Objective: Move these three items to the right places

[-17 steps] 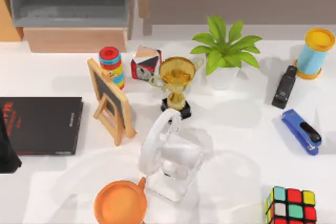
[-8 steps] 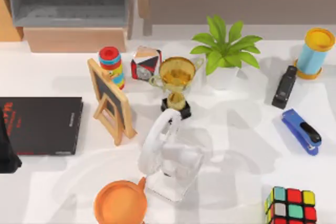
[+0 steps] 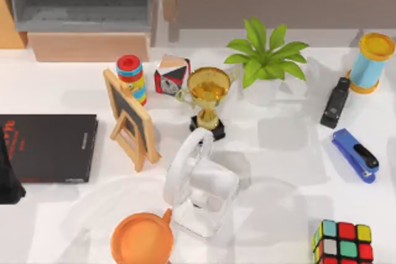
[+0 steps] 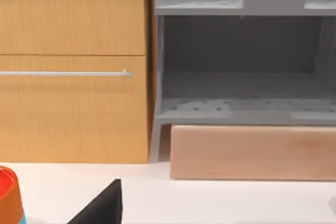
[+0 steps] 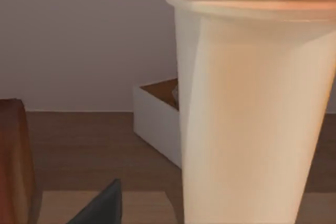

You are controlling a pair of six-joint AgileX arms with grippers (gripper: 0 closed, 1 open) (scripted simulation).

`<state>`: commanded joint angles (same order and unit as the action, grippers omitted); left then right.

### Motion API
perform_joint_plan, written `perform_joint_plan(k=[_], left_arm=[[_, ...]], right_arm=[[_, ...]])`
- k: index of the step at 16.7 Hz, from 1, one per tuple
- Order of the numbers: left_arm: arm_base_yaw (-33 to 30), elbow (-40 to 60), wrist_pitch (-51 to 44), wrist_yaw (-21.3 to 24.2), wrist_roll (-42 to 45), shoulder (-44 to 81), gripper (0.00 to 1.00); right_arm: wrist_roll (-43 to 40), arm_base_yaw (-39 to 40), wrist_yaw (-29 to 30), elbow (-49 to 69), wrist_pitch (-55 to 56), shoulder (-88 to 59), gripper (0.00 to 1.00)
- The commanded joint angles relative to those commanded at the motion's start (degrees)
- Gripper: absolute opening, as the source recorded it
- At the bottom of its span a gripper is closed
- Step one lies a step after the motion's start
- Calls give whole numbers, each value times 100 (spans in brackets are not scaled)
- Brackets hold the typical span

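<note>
The table holds a gold trophy, white headphones on a clear stand, an orange cup, a Rubik's cube, a blue stapler and a black stapler. My left arm stands dark at the table's left edge. A dark part of my left gripper faces a grey shelf in the left wrist view. In the right wrist view, a dark part of my right gripper hangs close to a tall cream cup with a lid on a wooden shelf.
A black book, a small chalkboard easel, a red and blue stacked toy, a patterned cube, a potted plant and a blue and yellow cylinder crowd the table. A white open box sits behind the cream cup.
Soft shadows over the right half of the table have shifted. No object on the table has moved.
</note>
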<state>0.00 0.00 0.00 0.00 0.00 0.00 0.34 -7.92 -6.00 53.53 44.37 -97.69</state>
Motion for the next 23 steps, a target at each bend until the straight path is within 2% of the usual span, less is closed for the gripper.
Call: perform_joint_plan(k=[9, 18, 23], left_arm=[[0, 0, 0, 0, 0, 0, 100], [0, 0, 0, 0, 0, 0, 100], [0, 0, 0, 0, 0, 0, 100]], right_arm=[[0, -5, -9, 287, 153, -423, 100], [-7, 66, 97, 2167, -365, -1761, 100], [-9, 76, 110, 2365, -429, -1902, 100]])
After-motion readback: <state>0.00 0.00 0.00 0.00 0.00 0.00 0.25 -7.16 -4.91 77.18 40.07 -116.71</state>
